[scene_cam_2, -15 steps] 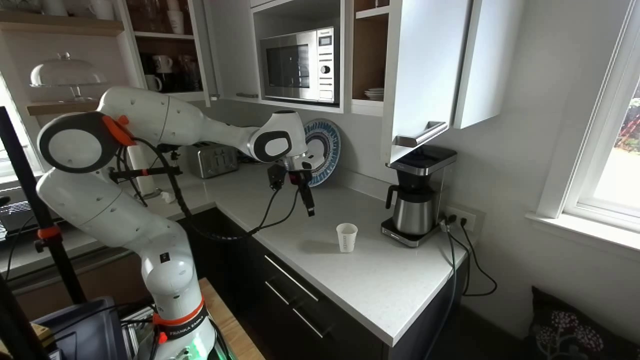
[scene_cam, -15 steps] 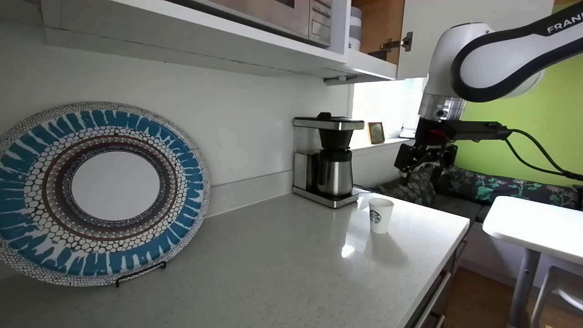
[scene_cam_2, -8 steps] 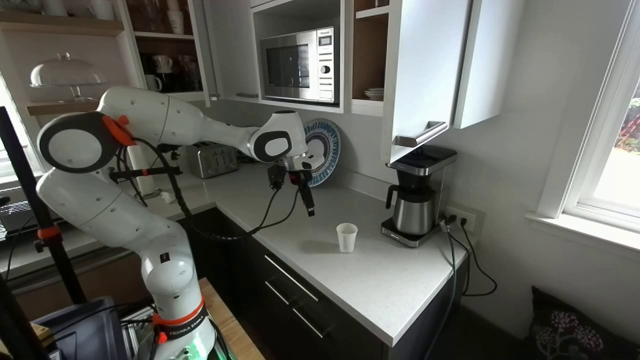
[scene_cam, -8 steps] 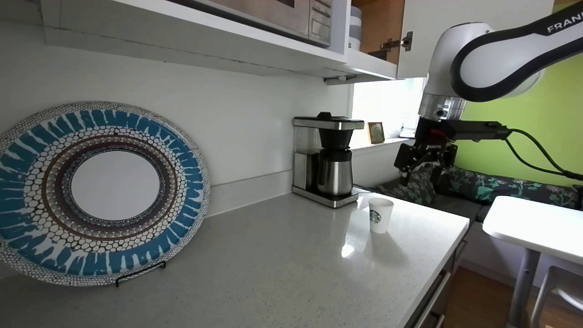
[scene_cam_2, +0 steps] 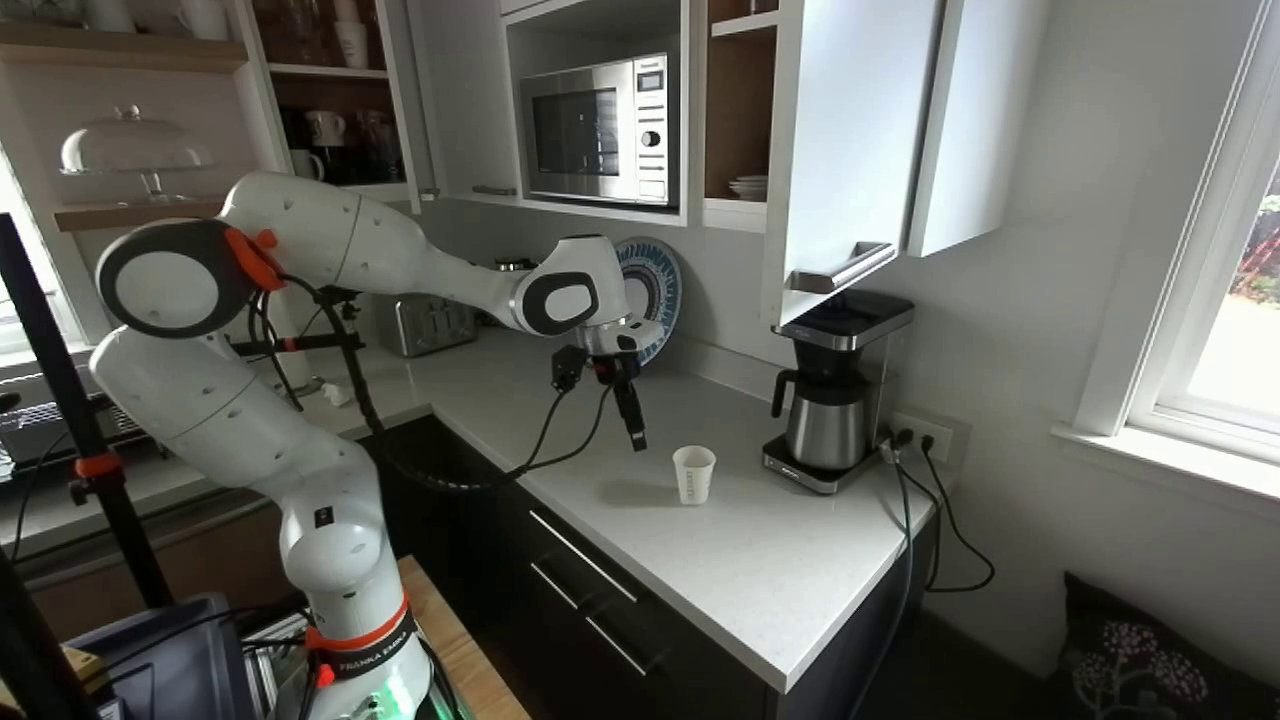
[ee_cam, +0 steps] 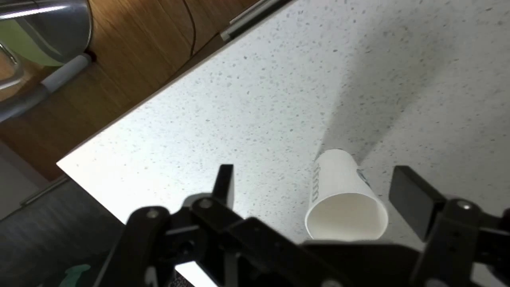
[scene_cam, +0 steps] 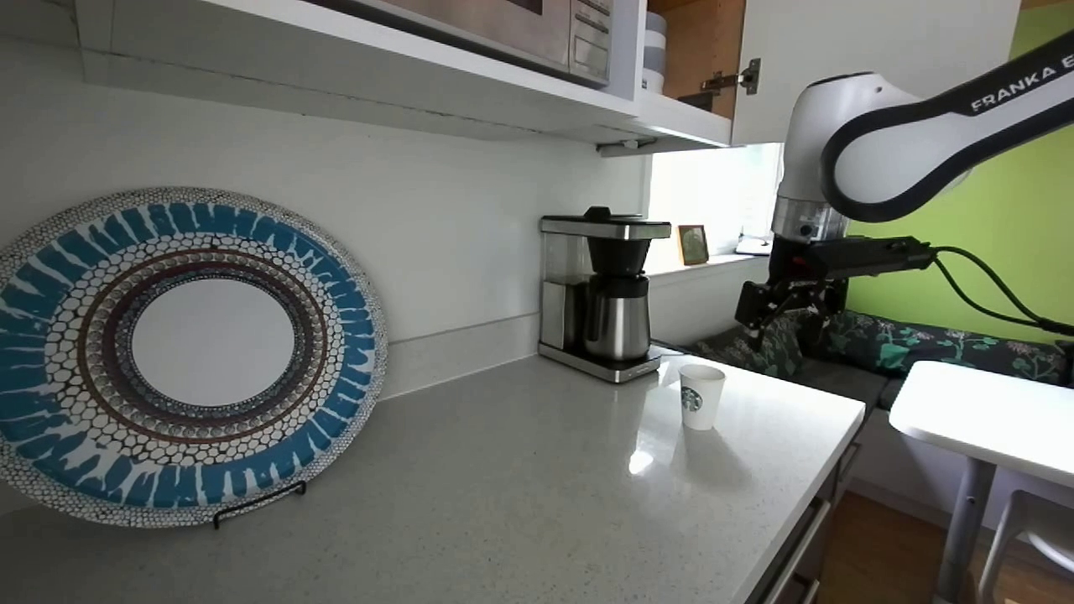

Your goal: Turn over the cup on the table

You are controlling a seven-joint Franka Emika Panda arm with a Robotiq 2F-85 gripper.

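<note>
Cup [ee_cam: 342, 184] sits off-centre, toward 3 o'clock of the spread gripper [ee_cam: 315, 185] (wrist view); a misaligned descent could topple it.

Walls: we enter one white wall [scene_cam: 470, 226], in shade, and one lime-green wall [scene_cam: 906, 294]. Floor: brown wood planks [ee_cam: 135, 52], in the wrist view. Windows: in an exterior view, one white-framed window [scene_cam_2: 1235, 390], foliage [scene_cam_2: 1266, 245] outside; we also note a bright window [scene_cam: 713, 189] above a sill [scene_cam: 728, 262]; whether they are the same, we cannot tell. Light: daylight, strong, white. Furniture: white wall cabinets [scene_cam_2: 465, 110], one door [scene_cam_2: 855, 140] standing open; wooden shelves [scene_cam_2: 140, 215]; dark drawers [scene_cam_2: 600, 600]; a dark bench [scene_cam: 831, 382] with plant-patterned cushions [scene_cam: 965, 348]; a white table [scene_cam: 998, 419] on a grey leg [scene_cam: 965, 528]; part of a white chair [scene_cam: 1036, 513].
</note>
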